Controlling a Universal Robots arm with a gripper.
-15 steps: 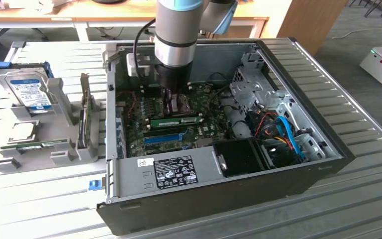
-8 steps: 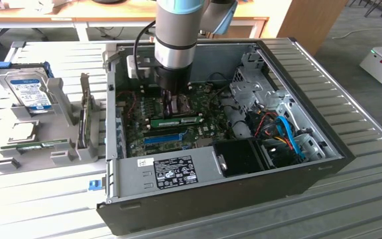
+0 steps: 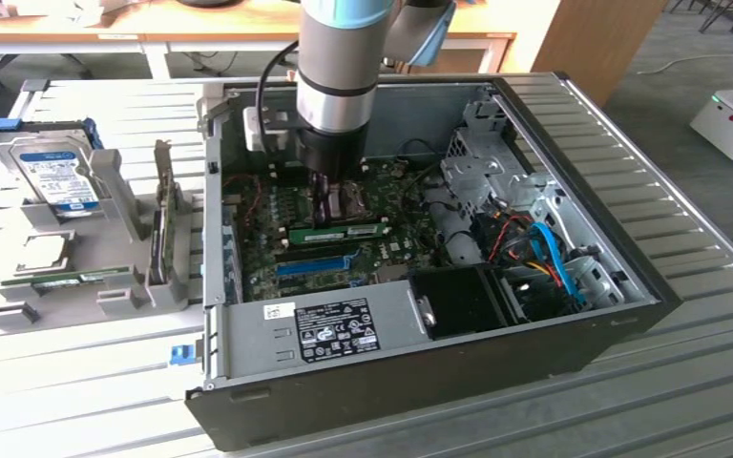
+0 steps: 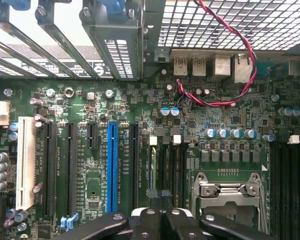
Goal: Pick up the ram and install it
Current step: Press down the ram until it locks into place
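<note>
Inside the open computer case point(image 3: 621, 286), the ram point(image 3: 337, 232), a thin green stick with a white label, lies along the motherboard point(image 3: 380, 253). My gripper point(image 3: 328, 212) hangs straight down from the arm, its tip right above the stick; I cannot tell whether they touch. In the wrist view my black fingers point(image 4: 144, 225) are pressed together, so the gripper point(image 4: 160, 220) is shut with nothing between them. Just ahead of them run narrow dark memory slots point(image 4: 166, 165) with white clips.
A blue slot point(image 4: 111, 167), a white slot point(image 4: 25, 162) and the processor socket point(image 4: 230, 192) flank the memory slots. A red-black wire point(image 4: 240, 55) loops near the rear ports. At the exterior view's left, a grey holder point(image 3: 112, 286) carries a hard drive point(image 3: 58, 172) and another green stick point(image 3: 80, 280).
</note>
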